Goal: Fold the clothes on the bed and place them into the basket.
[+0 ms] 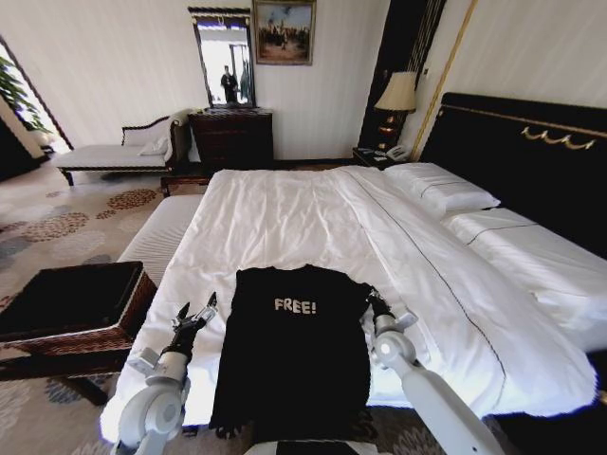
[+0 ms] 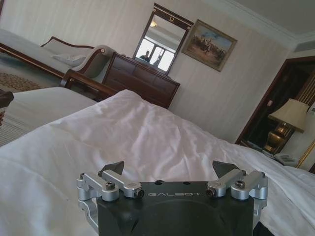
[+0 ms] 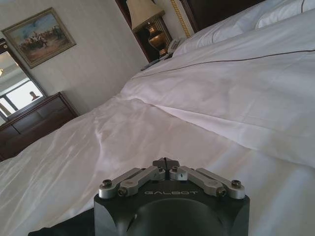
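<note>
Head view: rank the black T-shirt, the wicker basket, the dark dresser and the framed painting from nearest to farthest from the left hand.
1. Black T-shirt, right beside the left hand, on the bed's foot end.
2. Wicker basket, off the bed on the robot's left.
3. Dark dresser, against the far wall.
4. Framed painting, high on that wall.

Both arms extended forward, held low.
The left gripper (image 1: 197, 310) is held with its fingers (image 2: 114, 168) spread wide apart. The right gripper (image 1: 376, 301) is held with its fingers (image 3: 166, 162) closed together, tips touching.
</note>
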{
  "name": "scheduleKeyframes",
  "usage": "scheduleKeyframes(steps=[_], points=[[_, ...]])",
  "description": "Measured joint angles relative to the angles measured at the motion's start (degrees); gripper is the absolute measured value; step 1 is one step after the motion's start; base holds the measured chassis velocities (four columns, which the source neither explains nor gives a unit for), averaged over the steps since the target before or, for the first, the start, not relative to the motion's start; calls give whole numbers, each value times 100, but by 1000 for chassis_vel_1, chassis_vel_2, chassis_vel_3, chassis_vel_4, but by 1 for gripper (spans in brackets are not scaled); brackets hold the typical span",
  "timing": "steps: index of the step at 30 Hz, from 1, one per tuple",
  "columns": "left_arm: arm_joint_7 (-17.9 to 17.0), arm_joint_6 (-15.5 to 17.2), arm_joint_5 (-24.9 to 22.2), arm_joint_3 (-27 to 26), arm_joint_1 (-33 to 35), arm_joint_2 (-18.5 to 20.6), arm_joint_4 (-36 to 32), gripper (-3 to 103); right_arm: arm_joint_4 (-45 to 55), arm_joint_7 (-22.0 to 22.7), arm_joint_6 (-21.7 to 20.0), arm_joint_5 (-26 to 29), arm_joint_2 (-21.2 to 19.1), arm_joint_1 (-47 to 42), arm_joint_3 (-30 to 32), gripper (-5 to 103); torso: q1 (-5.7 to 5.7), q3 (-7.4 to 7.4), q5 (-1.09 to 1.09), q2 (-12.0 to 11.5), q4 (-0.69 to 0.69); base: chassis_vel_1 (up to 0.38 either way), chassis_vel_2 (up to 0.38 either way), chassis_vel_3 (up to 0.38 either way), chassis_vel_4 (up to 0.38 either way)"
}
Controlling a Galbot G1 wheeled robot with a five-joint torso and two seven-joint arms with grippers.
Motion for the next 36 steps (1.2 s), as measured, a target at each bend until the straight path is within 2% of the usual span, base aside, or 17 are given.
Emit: scheduleKeyframes(steps=[6, 16, 23, 24, 25, 26, 28, 31, 32, 34, 35, 36], points=[[0, -7, 15, 35, 0, -24, 14, 100, -337, -44, -72, 100, -108, 180, -70, 0, 0, 0, 1, 0, 0, 0, 0, 0, 0], [15, -55, 15, 56, -10, -69, 83, 100, -342, 219, -154, 95, -141, 67, -45, 0, 0, 0, 0, 0, -1, 0, 0, 0, 0], [27, -92, 36, 94, -1, -122, 127, 100, -386, 199, -160, 37, -127, 43, -16, -1, 0, 0, 0, 0, -1, 0, 0, 0, 0], [28, -97, 38, 94, 6, -125, 127, 100, -386, 182, -161, -12, -118, 39, -1, 4, 0, 0, 0, 0, -1, 0, 0, 0, 0], [30, -103, 39, 92, 15, -130, 126, 100, -385, 156, -160, -83, -106, 32, 21, 4, 0, 0, 0, 0, -1, 0, 0, 0, 0], [32, -111, 39, 83, 32, -136, 122, 100, -359, 129, -146, -185, -93, 6, 55, 15, 0, 0, 0, 0, 0, 0, 0, 0, 0], [35, -117, 39, 72, 48, -141, 114, 100, -305, 120, -121, -254, -81, -33, 95, 15, 0, 0, 0, 0, 0, 0, 0, 0, 0], [47, -147, 39, 21, 102, -147, 96, 100, 112, 233, -79, -341, -63, -305, 252, 31, 0, 0, 0, 0, 0, 0, 0, 0, 0], [47, -147, 39, 21, 102, -147, 96, 100, 112, 233, -79, -341, -63, -305, 252, 31, 0, 0, 0, 0, 0, 0, 0, 0, 0], [54, -169, 38, -14, 132, -148, 95, 100, 647, 455, -142, -166, -68, -706, 344, 42, 0, 0, -1, 0, 0, 0, 0, 0, 0], [56, -177, 38, -21, 142, -150, 95, 100, 896, 593, -212, 9, -64, -897, 372, 42, 0, 0, -1, 0, -1, 0, 0, 0, 0], [57, -183, 38, -24, 147, -156, 97, 100, 1161, 780, -320, 250, -41, -1105, 407, 48, -1, -1, -1, 0, -2, 0, 0, 0, 0]])
